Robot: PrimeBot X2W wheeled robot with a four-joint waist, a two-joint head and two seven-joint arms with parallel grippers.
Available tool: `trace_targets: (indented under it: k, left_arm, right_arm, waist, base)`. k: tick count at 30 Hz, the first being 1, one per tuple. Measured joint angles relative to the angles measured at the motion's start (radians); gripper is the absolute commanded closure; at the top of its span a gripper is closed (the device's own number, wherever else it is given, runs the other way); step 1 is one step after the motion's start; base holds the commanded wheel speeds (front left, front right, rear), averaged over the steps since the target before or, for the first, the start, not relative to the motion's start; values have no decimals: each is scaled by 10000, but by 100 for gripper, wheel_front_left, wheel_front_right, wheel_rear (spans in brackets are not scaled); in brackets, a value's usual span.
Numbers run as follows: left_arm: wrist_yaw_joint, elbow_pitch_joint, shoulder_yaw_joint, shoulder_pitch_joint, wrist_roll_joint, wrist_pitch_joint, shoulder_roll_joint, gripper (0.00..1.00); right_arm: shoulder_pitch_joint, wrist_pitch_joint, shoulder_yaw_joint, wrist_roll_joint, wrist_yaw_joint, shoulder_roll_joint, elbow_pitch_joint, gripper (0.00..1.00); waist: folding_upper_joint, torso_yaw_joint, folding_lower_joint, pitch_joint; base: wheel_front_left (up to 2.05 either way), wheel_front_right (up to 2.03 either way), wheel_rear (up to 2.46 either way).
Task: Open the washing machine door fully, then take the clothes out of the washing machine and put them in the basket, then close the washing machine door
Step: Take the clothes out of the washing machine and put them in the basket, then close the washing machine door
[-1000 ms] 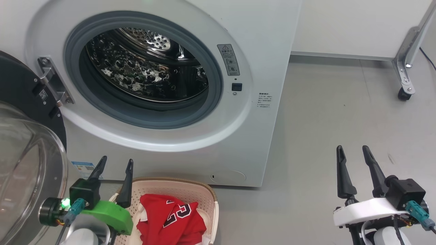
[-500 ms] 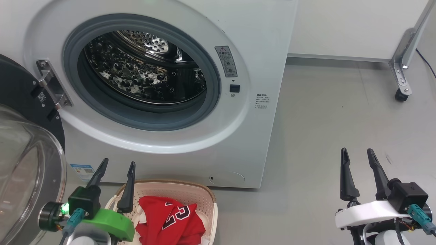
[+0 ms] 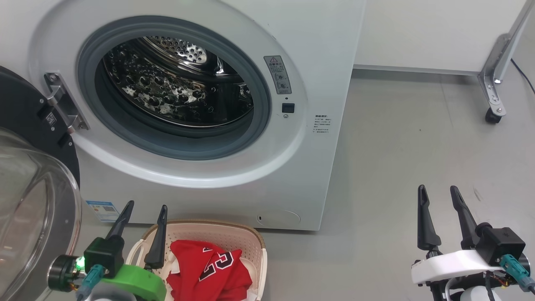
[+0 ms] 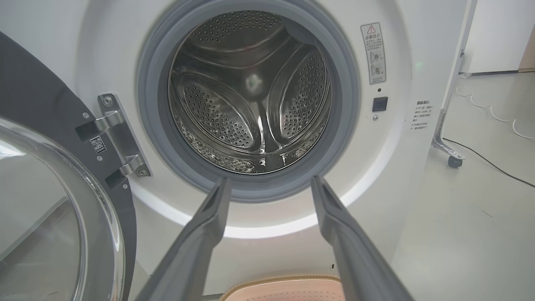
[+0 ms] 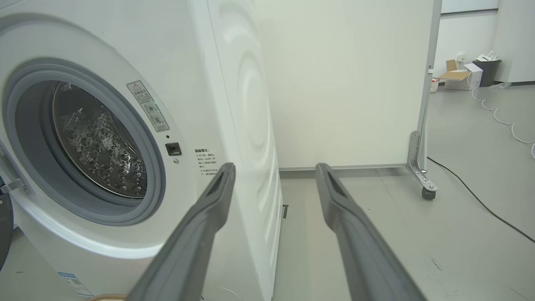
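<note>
The clothes are lying in the basket, and the washing machine door is hanging wide open at left. The left tool and right tool are standing spread and empty. The left one is still and clear of the door's black rim.

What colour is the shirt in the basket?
The shirt is bright red with white-edged dark numerals; best in head view.

Grey floor, white partition panel on castors.

Steel drum past the parted left gripper — washing machine door open leftward, basket rim below.
</note>
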State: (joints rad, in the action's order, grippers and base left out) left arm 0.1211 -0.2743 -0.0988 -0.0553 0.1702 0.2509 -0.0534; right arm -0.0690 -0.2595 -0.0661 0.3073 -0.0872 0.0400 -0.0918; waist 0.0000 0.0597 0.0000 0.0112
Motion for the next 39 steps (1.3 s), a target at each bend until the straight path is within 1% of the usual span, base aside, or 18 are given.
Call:
trace_targets:
  k: [39]
  left_arm:
    - [0,416,-23,369,-19,0,21,0]
  right_arm:
    - [-3,0,-86,-12,-77,0,17,0]
  waist:
    - [0,-84,0,-26]
  base:
    - [0,1,0]
